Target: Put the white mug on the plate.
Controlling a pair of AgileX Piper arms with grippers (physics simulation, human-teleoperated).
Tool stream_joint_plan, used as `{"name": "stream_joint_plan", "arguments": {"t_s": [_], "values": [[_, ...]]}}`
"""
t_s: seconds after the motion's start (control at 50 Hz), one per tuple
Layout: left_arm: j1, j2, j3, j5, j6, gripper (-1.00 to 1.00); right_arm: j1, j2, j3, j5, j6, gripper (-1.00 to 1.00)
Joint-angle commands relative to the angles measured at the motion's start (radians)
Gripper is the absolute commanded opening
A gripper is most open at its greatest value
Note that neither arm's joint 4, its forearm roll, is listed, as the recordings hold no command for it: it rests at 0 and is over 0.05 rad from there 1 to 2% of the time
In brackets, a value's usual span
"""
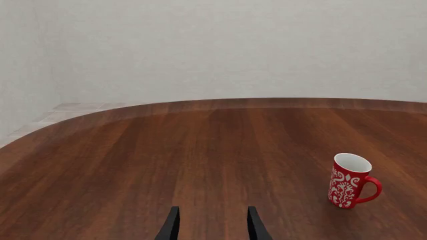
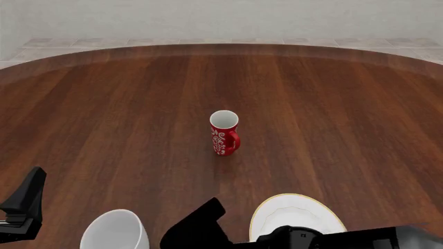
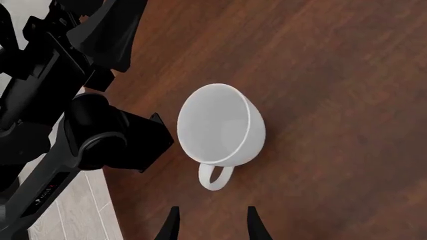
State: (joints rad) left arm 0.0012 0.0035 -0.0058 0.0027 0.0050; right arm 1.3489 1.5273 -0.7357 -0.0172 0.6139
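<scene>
The white mug [image 2: 115, 231] stands upright at the near left edge of the table; in the right wrist view the white mug [image 3: 220, 127] shows its wide mouth, with its handle [image 3: 215, 176] turned toward my right gripper [image 3: 212, 225]. That gripper is open, a short way from the handle and holding nothing. The plate [image 2: 298, 213], white with a gold rim, lies to the right of the mug, partly covered by my right arm [image 2: 325, 239]. My left gripper [image 1: 213, 226] is open and empty, low at the near left.
A red mug with white patterns [image 2: 224, 133] stands upright mid-table, also seen as the red mug [image 1: 351, 181] ahead of my left gripper. My left arm [image 3: 80, 115] sits close beside the white mug. The rounded table edge [image 2: 221, 47] runs along the far side.
</scene>
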Motion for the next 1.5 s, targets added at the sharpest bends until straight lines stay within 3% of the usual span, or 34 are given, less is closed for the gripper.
{"name": "stream_joint_plan", "arguments": {"t_s": [0.02,1.5], "values": [[0.000,0.000,0.000,0.000,0.000,1.00,0.008,0.031,-0.007,-0.030,0.012,1.00],[0.000,0.000,0.000,0.000,0.000,1.00,0.019,0.199,-0.042,-0.169,0.069,1.00]]}}
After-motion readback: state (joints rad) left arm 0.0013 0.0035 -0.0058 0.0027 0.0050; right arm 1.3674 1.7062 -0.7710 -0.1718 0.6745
